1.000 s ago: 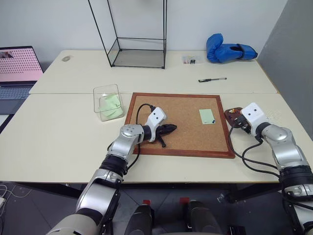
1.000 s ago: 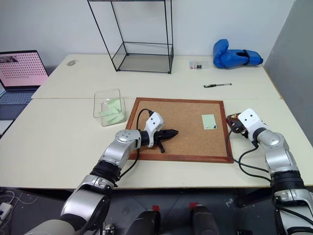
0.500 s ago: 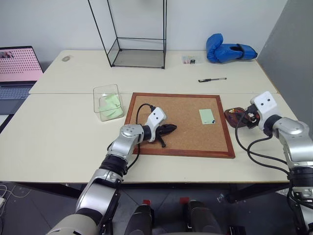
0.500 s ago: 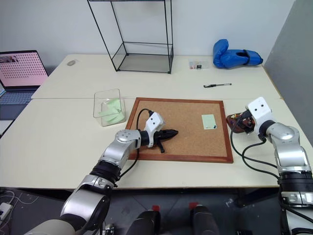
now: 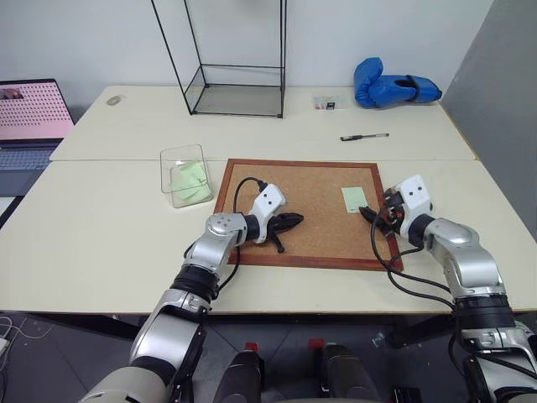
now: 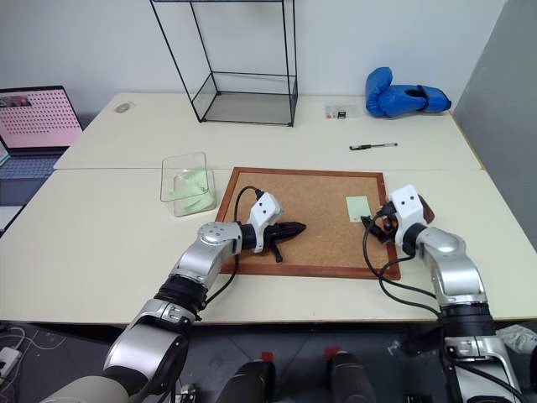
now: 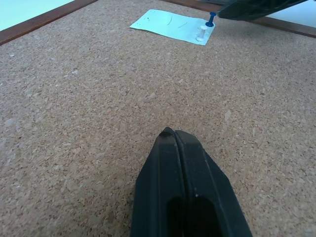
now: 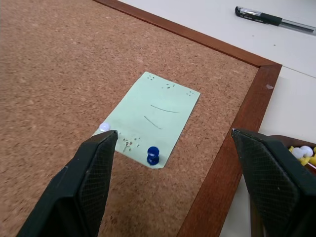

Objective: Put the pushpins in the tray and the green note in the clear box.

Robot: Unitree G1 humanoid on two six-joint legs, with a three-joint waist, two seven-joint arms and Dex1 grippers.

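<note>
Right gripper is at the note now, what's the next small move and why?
Probably ease the open right gripper down over the blue pushpin and close on it: the pin holds the green note to the corkboard, between the fingers.

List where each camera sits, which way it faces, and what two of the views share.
Head views: on the robot's head, looking forward and down over the table; both arms show, left gripper shut, right gripper open.
Left wrist view: along shut fingers across the corkboard toward the green note.
Right wrist view: between open fingers down at the note, its blue pushpin and white pushpin; the tray at the edge.
Shared: both wrist views show the note and its pins.
</note>
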